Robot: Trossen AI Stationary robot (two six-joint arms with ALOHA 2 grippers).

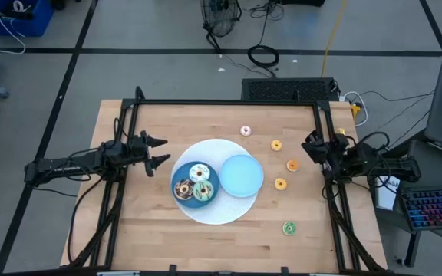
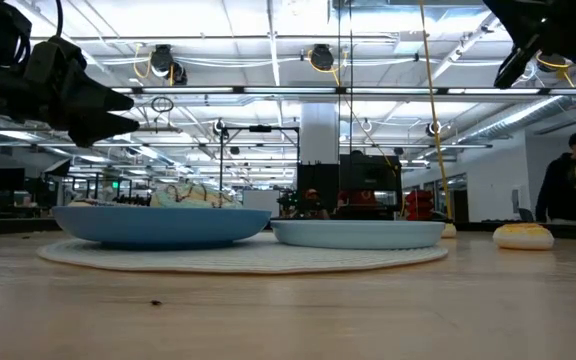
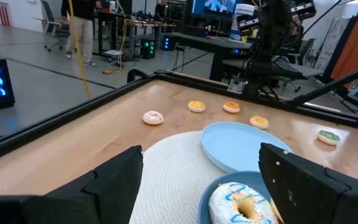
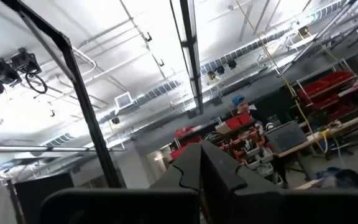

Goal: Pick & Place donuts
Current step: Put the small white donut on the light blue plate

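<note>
Sitting on a pale, round woven mat [image 1: 209,213] in the middle of a wooden butcher-block table [image 1: 152,238] are two smooth blue plates. The darker plate [image 1: 181,173] is holding three ring donuts: a white one [image 1: 199,172] drizzled with blue, a chocolate one [image 1: 183,188] with sprinkles, and a green one [image 1: 202,192]. The lighter plate [image 1: 241,175] is lying just beside it, touching or overlapping its rim, with nothing on it.

Five tiny donuts are lying on the bare wood beyond the mat, toward the right arm: a pink one [image 1: 245,131] near the far edge, three orange-yellow ones [image 1: 276,145] [image 1: 291,165] [image 1: 280,184] in a loose line, and a green one [image 1: 288,228] nearer the front edge. In the left wrist view they are showing as small glossy rings behind the plates.

The left gripper [image 1: 159,152] is hovering just beside the dark plate, above the mat's edge, its dark angular fingers [image 3: 114,177] standing well apart and holding nothing. The right gripper [image 1: 311,146] is hanging at the table's right edge, near the orange donuts; its fingers are pressed together, pointing up at the ceiling.

A black frame is running around the table. The room behind is showing a grey floor, white ceiling pipes, red bins and a person [image 2: 571,180] in dark clothes. No writing is legible.
</note>
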